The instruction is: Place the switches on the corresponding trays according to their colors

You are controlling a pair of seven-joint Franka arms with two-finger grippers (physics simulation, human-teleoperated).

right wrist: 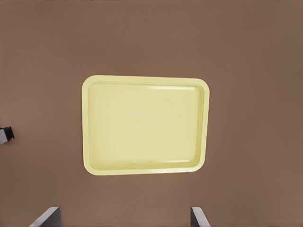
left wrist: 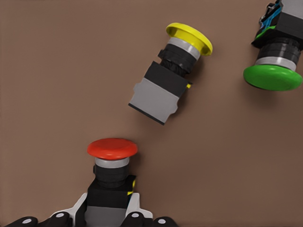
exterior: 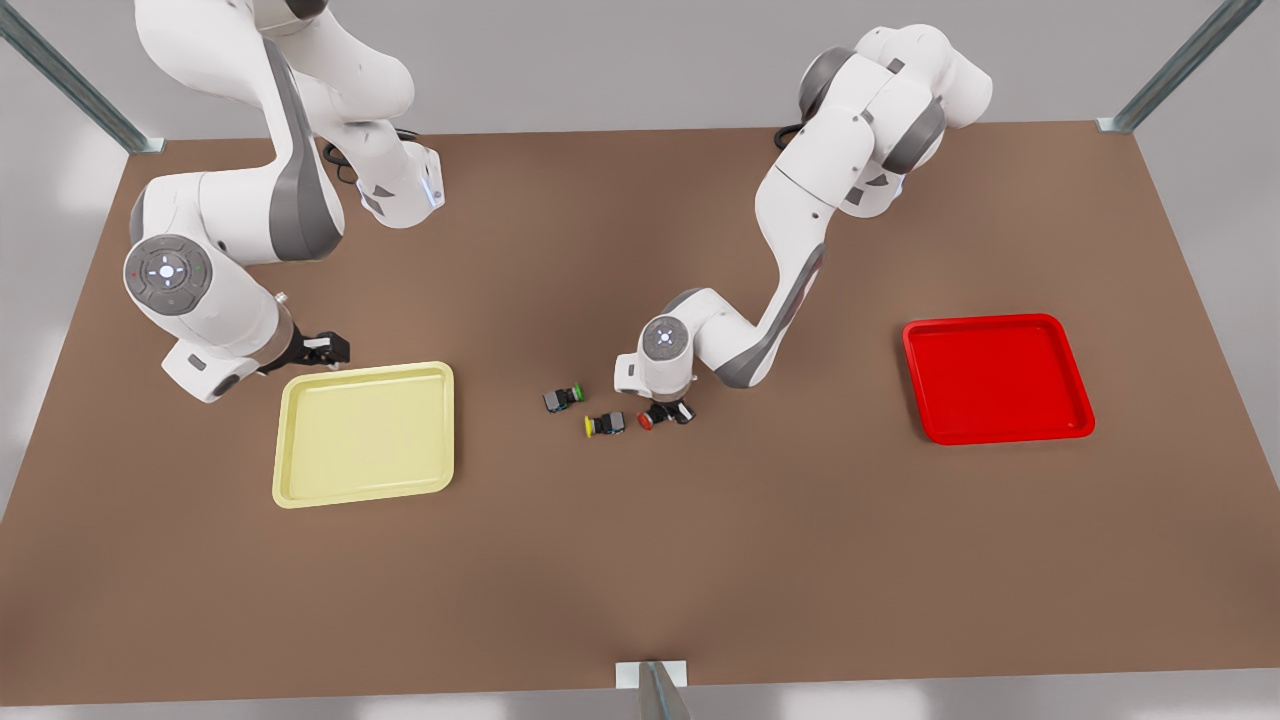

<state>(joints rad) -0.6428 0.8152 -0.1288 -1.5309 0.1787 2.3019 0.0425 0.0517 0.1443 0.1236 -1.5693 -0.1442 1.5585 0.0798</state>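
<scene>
1. Pale yellow tray (exterior: 365, 435): lay flat on the brown tabletop (exterior: 640, 580), toward the front view's left and closest to that camera among the task's things, with nothing inside its raised rim.
2. Yellow switch (exterior: 604, 425): lay on its side near the table's middle, well apart from both trays, cap turned toward the front view's left.
3. Red switch (exterior: 652, 420): lay on its side just beside the yellow one, on the front view's right of it, not touching it, grey-black body caught in the left gripper.
4. Left gripper (exterior: 678, 412): stood low over the table at the red switch, pale fingers (left wrist: 137, 208) closed in against either side of the switch's blocky body, red cap sticking out clear of them.
5. Green switch (exterior: 563, 398): lay on its side a little farther back, near the yellow one and to the front view's left of it, apart from both other switches.
6. Red tray (exterior: 995, 380): sat flat toward the front view's right, well apart from the switches, holding nothing.
7. Right gripper (exterior: 330, 350): hung just beyond the far corner of the pale yellow tray on the front view's left, with its fingers (right wrist: 47, 217) spread wide and gripping nothing, wrist camera looking down on that tray; waited there.
</scene>
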